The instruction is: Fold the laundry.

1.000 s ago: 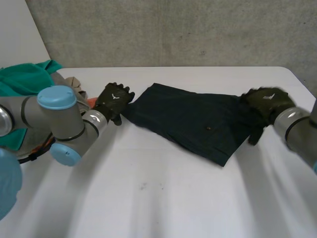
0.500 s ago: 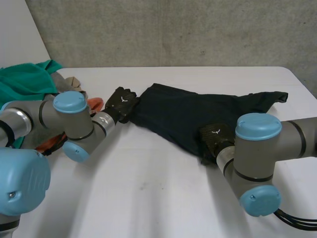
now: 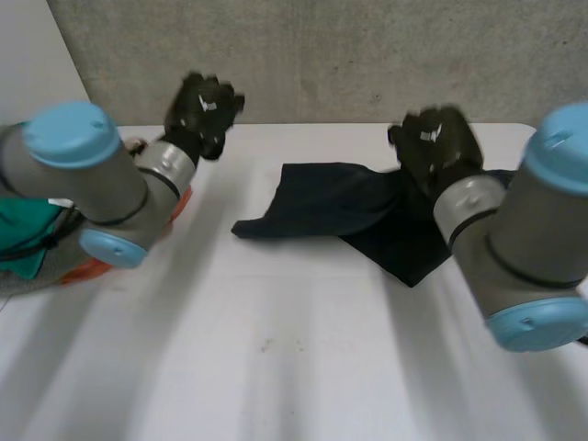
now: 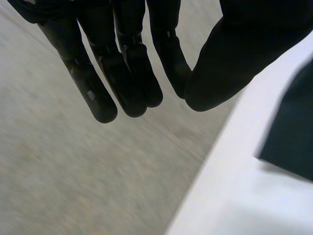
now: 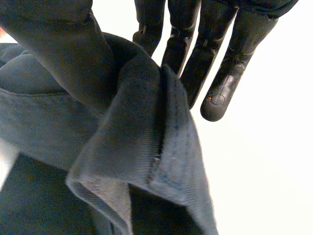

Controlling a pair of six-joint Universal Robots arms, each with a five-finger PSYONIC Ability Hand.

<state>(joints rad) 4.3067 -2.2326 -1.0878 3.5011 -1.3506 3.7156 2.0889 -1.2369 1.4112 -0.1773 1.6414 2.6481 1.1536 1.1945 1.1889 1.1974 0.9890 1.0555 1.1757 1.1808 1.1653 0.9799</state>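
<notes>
The dark garment [image 3: 340,207] lies partly doubled at centre-right on the table [image 3: 276,358], one hemmed edge lifted at upper right and pinched by the right hand [image 3: 436,147] between thumb and fingers. The left hand [image 3: 204,106], upper left, is closed and empty. A clean fold probably needs that edge carried low and level, then laid flush before release.

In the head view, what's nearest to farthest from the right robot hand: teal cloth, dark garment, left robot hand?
1. dark garment, held by the right robot hand.
2. left robot hand, raised at left.
3. teal cloth, far left edge.
</notes>
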